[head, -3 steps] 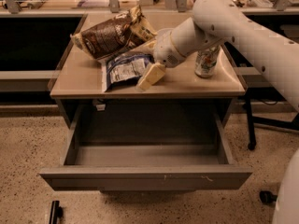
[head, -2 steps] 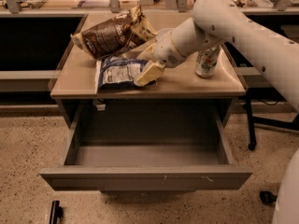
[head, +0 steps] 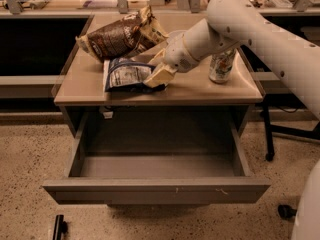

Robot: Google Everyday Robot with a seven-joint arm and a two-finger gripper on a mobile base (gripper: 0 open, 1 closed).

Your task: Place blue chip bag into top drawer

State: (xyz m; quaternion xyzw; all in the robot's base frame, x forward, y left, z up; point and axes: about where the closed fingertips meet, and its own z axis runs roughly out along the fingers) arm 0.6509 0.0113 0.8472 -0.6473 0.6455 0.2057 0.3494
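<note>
Blue chip bag [head: 125, 75] touched the gripper [head: 156, 70] at its 3 o'clock edge; the jaws were closing on it. It needed 1 firm pinch before the top drawer [head: 155, 190] at 6 o'clock.

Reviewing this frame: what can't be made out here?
1. Camera view: right end of the blue chip bag, covered by the gripper sitting there above the cabinet top.
2. Upper part of the can, hidden behind the arm.
3. Print on the bag, too small to read.
4. Rear of the top drawer, shadowed under the cabinet top.
5. Most of the robot's body, cut off by the right edge.
</note>
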